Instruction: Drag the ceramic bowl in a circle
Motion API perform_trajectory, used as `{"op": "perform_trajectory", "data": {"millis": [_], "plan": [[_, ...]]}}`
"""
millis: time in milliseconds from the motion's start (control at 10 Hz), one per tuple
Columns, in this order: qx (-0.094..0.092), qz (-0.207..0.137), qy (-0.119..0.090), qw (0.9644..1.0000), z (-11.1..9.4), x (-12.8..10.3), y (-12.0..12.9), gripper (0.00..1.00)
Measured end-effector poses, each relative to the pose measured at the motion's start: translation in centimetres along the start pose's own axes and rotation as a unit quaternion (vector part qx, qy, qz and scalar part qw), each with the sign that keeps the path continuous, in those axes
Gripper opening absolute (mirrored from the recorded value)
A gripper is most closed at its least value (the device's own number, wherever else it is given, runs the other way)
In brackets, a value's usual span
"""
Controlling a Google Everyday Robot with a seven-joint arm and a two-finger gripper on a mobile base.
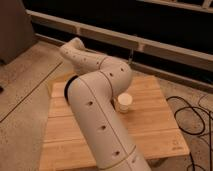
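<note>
The gripper itself was hidden behind the bulky white perforated robot arm (97, 107), so whether the jaws were spread, pressed together or pinching anything could not be told. The arm bent across the pale wooden slatted surface (150, 125), its far segment reaching toward the back left edge. Only a dark sliver of the round glossy black ceramic bowl (71, 80) showed at the arm's left side. A small white cup (123, 103) stood just beside the arm's right flank.
</note>
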Motion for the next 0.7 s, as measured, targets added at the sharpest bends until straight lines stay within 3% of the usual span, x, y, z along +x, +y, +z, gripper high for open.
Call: {"op": "perform_trajectory", "data": {"millis": [300, 500, 700], "plan": [[-0.019, 0.008, 0.008, 0.9998, 0.8, 3.3, 1.1, 0.0], [-0.016, 0.034, 0.038, 0.9986, 2.4, 6.7, -0.6, 0.0], [-0.005, 0.054, 0.059, 0.9968, 3.1, 8.4, -2.6, 0.0]]}}
